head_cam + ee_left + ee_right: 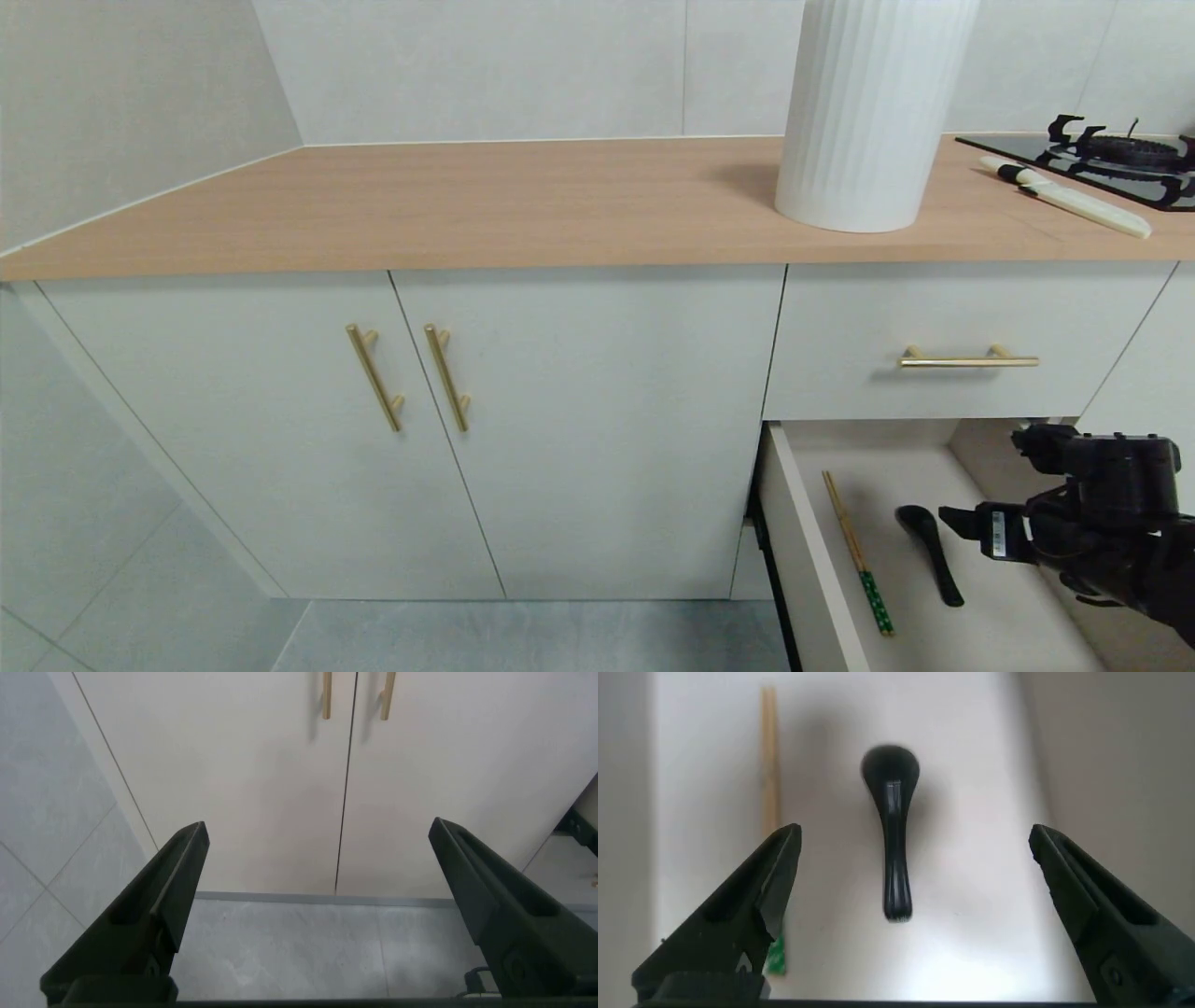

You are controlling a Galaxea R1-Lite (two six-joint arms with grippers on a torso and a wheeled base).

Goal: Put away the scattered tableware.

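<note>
The lower drawer point(792, 523) stands pulled out at the bottom right. Inside it lie a black spoon point(929, 551) and wooden chopsticks point(857, 565) with green ends, side by side and apart. My right gripper point(980, 474) hangs open over the drawer, just right of the spoon. From the right wrist, the spoon point(892, 845) lies between the spread fingers of the gripper point(913, 835), untouched, with the chopsticks point(770, 775) off to one side. A white knife point(1064, 196) lies on the counter near the stove. My left gripper point(316, 831) is open and holds nothing, low before the cabinet doors.
A tall white ribbed vase point(868, 112) stands on the wooden counter point(467, 205). A black gas stove point(1120, 154) sits at the far right. A shut drawer with a brass handle point(969, 359) is above the open one. Two cabinet doors point(420, 439) are shut.
</note>
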